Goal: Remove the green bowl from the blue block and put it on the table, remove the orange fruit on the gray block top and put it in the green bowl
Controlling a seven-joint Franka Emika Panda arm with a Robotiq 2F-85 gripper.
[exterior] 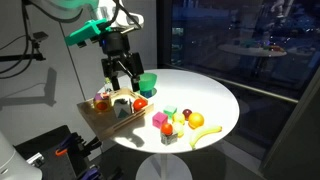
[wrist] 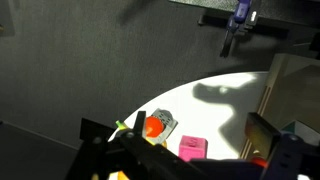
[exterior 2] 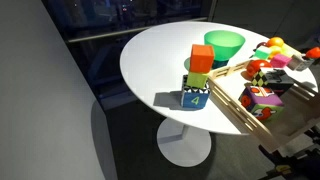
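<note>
The green bowl [exterior: 147,84] stands upright on a blue block, beside the wooden tray; it also shows in an exterior view [exterior 2: 224,44]. The orange fruit [wrist: 154,126] sits on top of a gray block [wrist: 166,120] in the wrist view, next to a pink block [wrist: 192,148]. In an exterior view it appears among the fruits near the table's front [exterior: 167,128]. My gripper [exterior: 122,74] hangs open and empty above the tray, just beside the bowl and apart from the orange fruit. In the wrist view its fingers [wrist: 200,130] are spread with the orange fruit, the gray block and the pink block between them.
A wooden tray [exterior: 105,115] with several blocks and toys lies at the table's edge. A stack of an orange, a green and a blue block [exterior 2: 197,78] stands near the bowl. A yellow banana [exterior: 205,133] and red fruits [exterior: 186,113] lie by the orange fruit.
</note>
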